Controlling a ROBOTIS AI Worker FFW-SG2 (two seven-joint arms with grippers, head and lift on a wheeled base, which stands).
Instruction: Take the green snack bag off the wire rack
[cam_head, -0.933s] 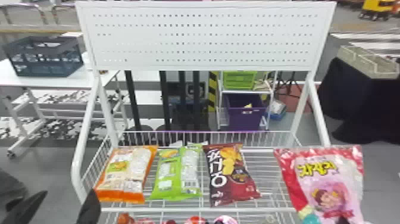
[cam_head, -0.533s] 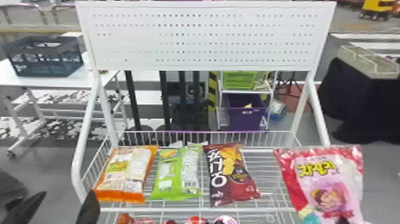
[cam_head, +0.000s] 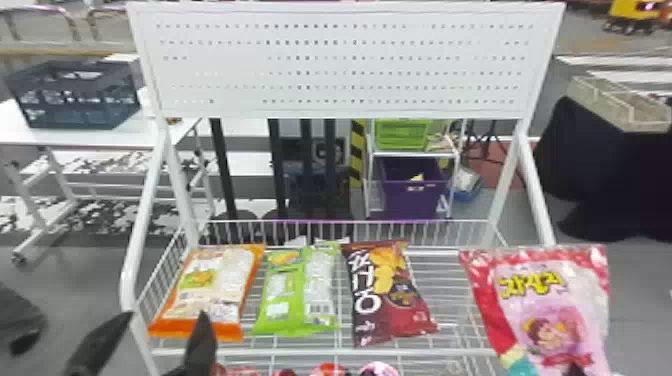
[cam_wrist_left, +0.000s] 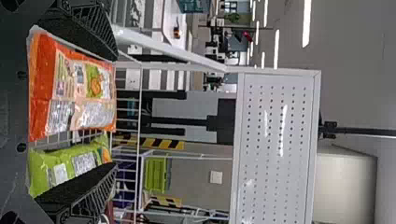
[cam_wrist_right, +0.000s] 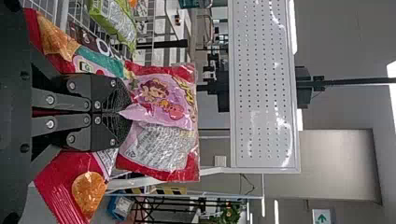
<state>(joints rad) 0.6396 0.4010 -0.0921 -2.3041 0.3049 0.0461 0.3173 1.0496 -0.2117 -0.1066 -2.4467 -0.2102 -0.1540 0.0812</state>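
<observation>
At the front left corner of the wire rack (cam_head: 300, 352), holds the two fingers of the left gripper (cam_head: 167, 320) wide apart, with nothing clamped between. Frames the orange snack bag (cam_head: 215, 290) between them in the left wrist view; cannot tell whether touching it. Well off to the right, keeps the right gripper (cam_head: 577, 370) clenched on the pink snack bag (cam_head: 545, 300), pinching a fold of film at the tips.

Beyond the left gripper and to its right, has the green snack bag (cam_head: 295, 300) lying on the wire rack, between the orange snack bag and the brown snack bag (cam_head: 387, 295), ungrasped. Shows bright green film with a crinkled near edge, a yellow-orange picture at the far left corner, a pale label nearer the left gripper and a silvery printed panel down the right side.

In the left wrist view, covers part of the green snack bag with one finger; cannot make out any contact there. In the head view, cuts off most of the right gripper below the pink snack bag. Below the wire rack's front rail, cuts off a row of small packs (cam_head: 327, 370) at the bottom edge, too blurred to identify.
</observation>
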